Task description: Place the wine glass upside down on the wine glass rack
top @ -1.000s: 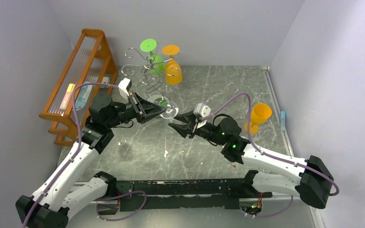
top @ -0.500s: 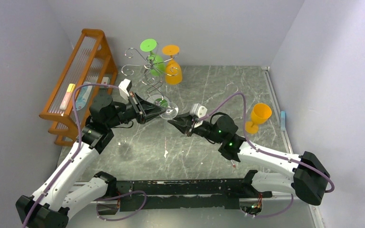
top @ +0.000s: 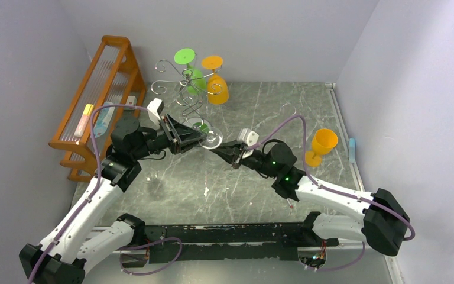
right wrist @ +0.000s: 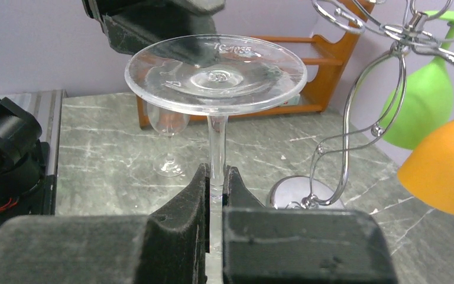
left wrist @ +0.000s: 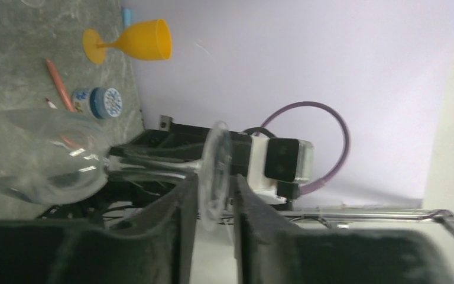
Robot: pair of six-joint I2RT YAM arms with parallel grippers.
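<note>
One handover: right gripper (right wrist: 215, 180) jaws now clamp the wine glass (right wrist: 216, 71) stem, left gripper (left wrist: 216, 186) jaws spread, wine glass rack (right wrist: 295, 190) at eleven o'clock.

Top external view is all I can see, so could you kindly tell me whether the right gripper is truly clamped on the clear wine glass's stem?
Observer: Yes; the right wrist view shows the right gripper pinching the clear wine glass by its stem, foot upward.
Operator: Thanks. Does the left gripper grip the foot?
Observer: The left wrist view shows it straddling the foot's rim, thin gaps on both sides.
Operator: Anything nearby I might miss?
Observer: A second clear glass stands upright on the table.
</note>
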